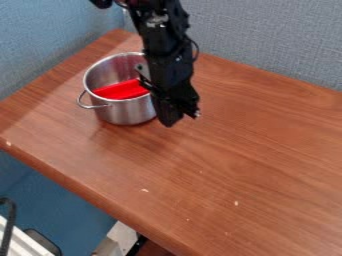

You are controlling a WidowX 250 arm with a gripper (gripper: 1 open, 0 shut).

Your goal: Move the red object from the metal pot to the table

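The metal pot (118,97) stands on the table (227,170) near its far left corner, its small handle (86,99) pointing left. The red object (120,89) lies flat inside the pot. My gripper (171,117) hangs at the pot's right side, its dark fingers drawn together and pointing down toward the tabletop just beside the pot wall. The arm covers the pot's right rim. I see nothing red between the fingers.
A blue wall rises behind the table. The table's left and front edges drop off to the floor. Small pale specks dot the wood near the front.
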